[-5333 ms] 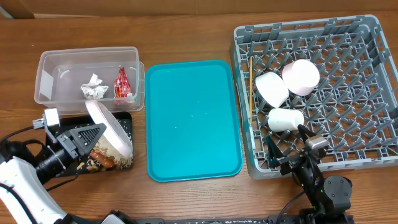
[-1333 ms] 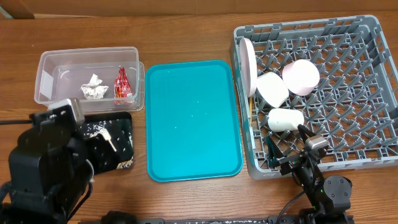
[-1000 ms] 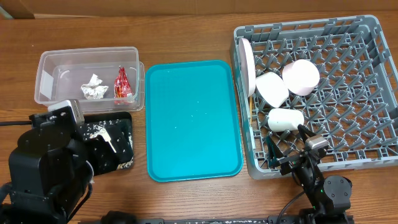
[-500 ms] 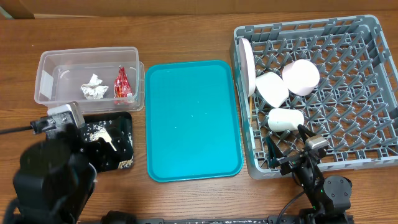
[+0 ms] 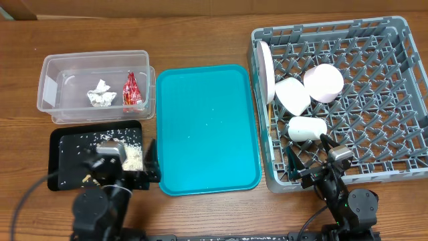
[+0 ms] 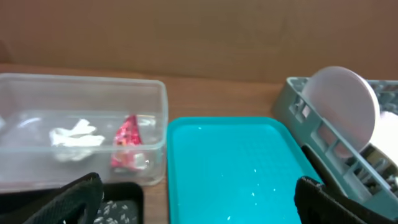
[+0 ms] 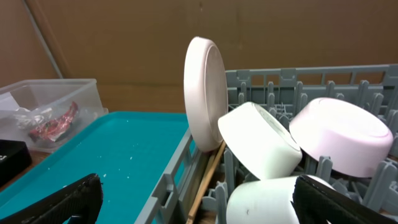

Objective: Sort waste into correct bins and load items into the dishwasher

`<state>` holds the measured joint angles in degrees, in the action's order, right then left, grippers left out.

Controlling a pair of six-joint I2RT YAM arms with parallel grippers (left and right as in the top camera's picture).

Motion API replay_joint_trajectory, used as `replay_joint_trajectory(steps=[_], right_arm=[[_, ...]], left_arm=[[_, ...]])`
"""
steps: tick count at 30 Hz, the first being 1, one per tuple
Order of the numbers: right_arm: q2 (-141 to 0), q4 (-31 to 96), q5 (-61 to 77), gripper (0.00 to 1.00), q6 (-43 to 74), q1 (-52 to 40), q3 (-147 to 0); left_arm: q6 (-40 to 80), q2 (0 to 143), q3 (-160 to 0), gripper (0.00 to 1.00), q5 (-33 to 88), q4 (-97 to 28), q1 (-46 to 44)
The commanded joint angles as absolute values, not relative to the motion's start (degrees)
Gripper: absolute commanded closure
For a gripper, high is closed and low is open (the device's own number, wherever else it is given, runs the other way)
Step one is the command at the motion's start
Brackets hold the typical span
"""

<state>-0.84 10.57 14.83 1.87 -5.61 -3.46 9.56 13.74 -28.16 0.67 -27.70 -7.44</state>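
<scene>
My left hand (image 6: 198,204) and right hand (image 7: 199,204) are both wide open, empty. Plate (image 5: 267,70) upright in grey rack (image 5: 394,80) by white bowl (image 5: 293,95), pink bowl (image 5: 324,82), cup (image 5: 306,128). Silvery wrapper (image 5: 100,94), red wrapper (image 5: 132,89) in clear tub (image 5: 50,70); scraps (image 5: 130,157) on black tray (image 5: 63,150).

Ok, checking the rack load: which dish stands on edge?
The plate, upright by the rack's left wall; the white bowl, pink bowl and cup lie tipped.

One clear tub (image 5: 93,57), upper left, holds two pieces of waste: one silvery-white wrapper (image 5: 100,94) and one red wrapper (image 5: 132,90). Below it, one black tray (image 5: 63,157) carries rice scraps (image 5: 132,158), too many to count. One teal tray (image 5: 207,134) fills the centre. At right, one grey rack (image 5: 388,80) holds one plate (image 5: 267,70), one white bowl (image 5: 292,95), one pink bowl (image 5: 324,83) and one cup (image 5: 307,128); the number of chopsticks (image 7: 204,183) is unclear.
</scene>
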Motion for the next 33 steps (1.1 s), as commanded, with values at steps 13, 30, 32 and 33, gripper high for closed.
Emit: replay_joint_trajectory(steps=[13,30,32,33], right_arm=[[-0.16,10.33,15.11,0.00,1.69,-5.17,-3.27],[-0.16,10.33,15.11,0.00,1.69,-5.17,-3.27],[-0.16,10.31,15.11,0.00,1.69,-5.17,-3.27],[-0.16,10.33,15.11,0.00,1.67,-5.17,-3.27]], left_arm=[[14.83,0.19,-5.58,0.00,7.11,-18.11,-7.16],[14.81,0.27,-5.58,0.00,7.09,-18.15,-7.16],[14.81,0.27,-5.58,0.00,7.09,-18.15,-7.16],[14.81,0.27,-5.58,0.00,7.09,-18.15,-7.16]])
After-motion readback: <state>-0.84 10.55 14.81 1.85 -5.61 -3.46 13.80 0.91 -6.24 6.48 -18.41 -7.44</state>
